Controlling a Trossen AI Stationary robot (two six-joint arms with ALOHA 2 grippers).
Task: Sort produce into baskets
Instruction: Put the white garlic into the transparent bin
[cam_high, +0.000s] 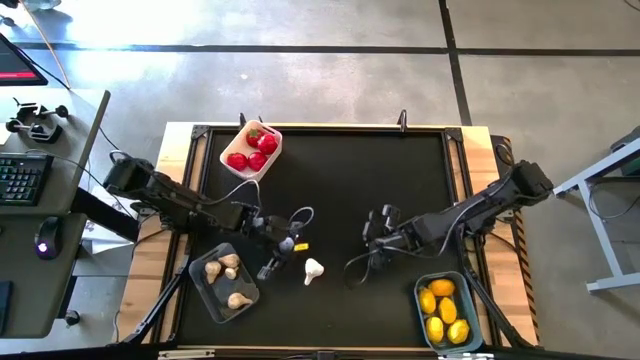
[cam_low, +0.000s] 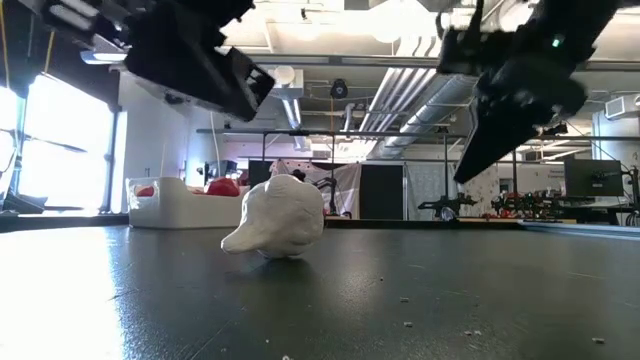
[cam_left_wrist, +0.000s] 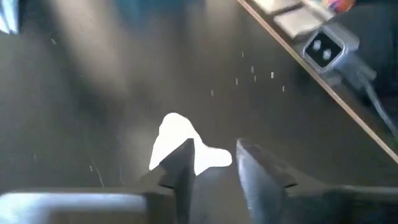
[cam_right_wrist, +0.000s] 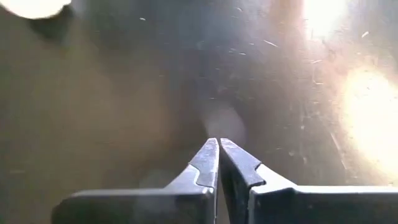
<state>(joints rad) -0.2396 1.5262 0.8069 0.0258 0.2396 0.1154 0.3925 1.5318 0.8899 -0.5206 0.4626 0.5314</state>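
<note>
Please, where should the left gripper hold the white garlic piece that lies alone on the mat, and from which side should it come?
Probably grip the garlic piece across its rounded bulb, coming from above. It lies tipped on its side, its narrow stem pointing sideways, so the bulb is its widest part. The left gripper is open just above it.

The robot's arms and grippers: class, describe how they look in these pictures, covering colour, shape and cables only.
Both arms are dark, jointed and slim, with light grey cables looping beside them. The left gripper has two dark wedge-shaped fingers with notched inner edges. The right gripper has the same tapered dark fingers. A small yellow mark sits near the left gripper.
</note>
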